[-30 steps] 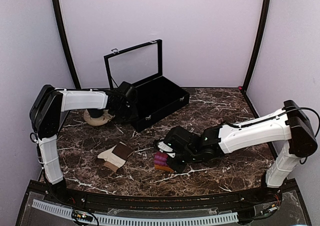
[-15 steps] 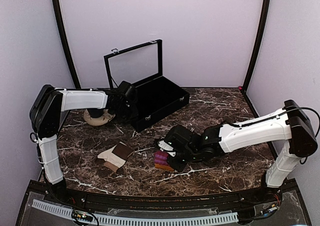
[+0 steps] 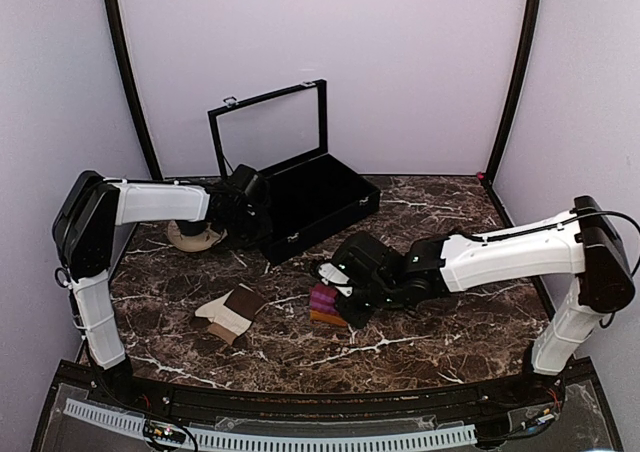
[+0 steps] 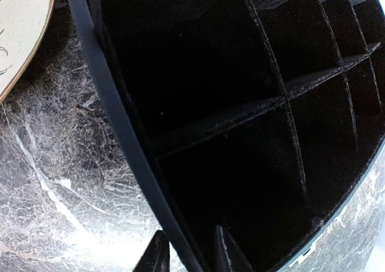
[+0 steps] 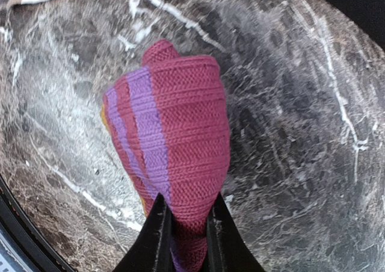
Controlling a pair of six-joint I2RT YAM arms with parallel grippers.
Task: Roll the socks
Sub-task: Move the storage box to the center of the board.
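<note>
Task is appearing barely under way. On the dark marbled surface [image 3: 450,222], forward of the open black compartmented case [image 3: 320,197], the cream-beige and brown cloth sock [image 3: 232,312] is lying flat, unrolled. The right arm is reaching low; the right gripper [image 5: 187,236] is pinching the bunched magenta-pink purple-striped sock [image 5: 174,145] at mid-surface. The left gripper [image 4: 190,242] is straddling the case rim, grip undeterminable.
</note>
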